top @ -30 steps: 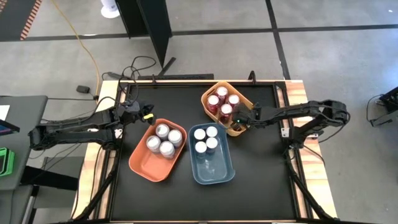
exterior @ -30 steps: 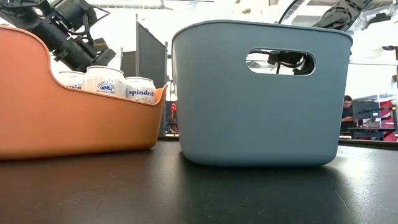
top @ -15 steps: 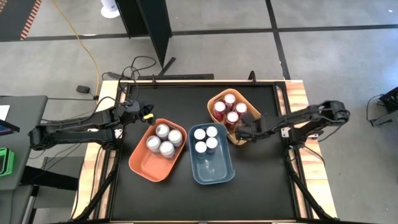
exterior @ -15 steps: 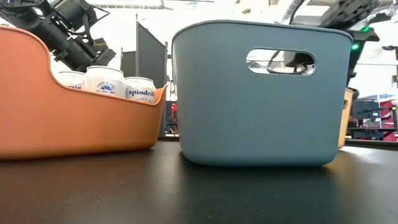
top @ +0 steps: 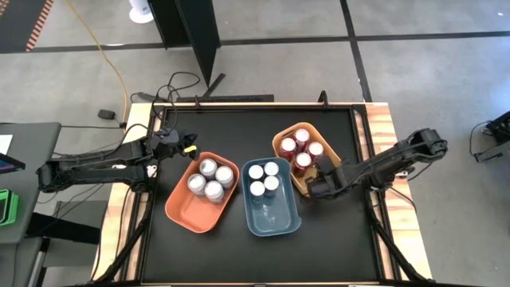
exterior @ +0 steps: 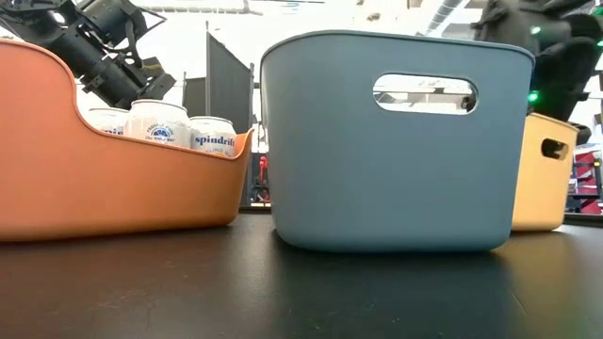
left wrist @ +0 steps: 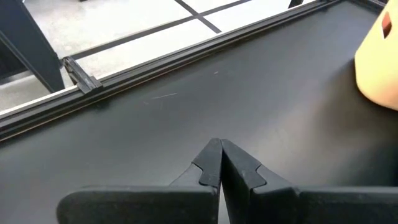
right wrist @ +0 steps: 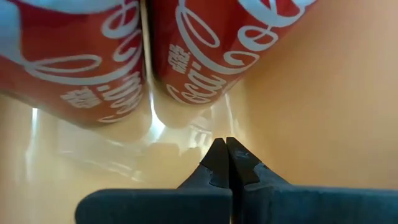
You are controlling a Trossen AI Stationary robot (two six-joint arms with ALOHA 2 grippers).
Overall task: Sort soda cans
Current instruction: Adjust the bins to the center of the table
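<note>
Your right hand (top: 312, 189) is sitting clenched with nothing between its fingers, pushed down inside the yellow bin (top: 287, 171) at the end nearest the blue bin (top: 275, 219); in the right wrist view its closed tips (right wrist: 222, 163) are pointing at the bin's floor just below two red cans (right wrist: 205, 46). Your left hand (top: 188, 147) is also clenched and empty, waiting over the worktop (top: 335, 247) just beyond the orange bin (top: 185, 209), on the side away from the blue bin.

The soda cans are lying already grouped: four red ones (top: 302, 149) in the yellow bin, four blue-bodied ones (top: 264, 178) at the far end of the blue bin, and four silver-white ones (top: 209, 178) in the orange bin, which is standing on the blue bin's other side.

Expect these cans to be stiff but thin-walled, so they are likely denting under a hard squeeze, and their painted sides are probably slick. If sealed and full, they would be carrying real weight. Take one across the middle of its body, upright, with the fingers spread wide first. They are standing packed and touching, so going in from above at an outer can is the safer approach.
</note>
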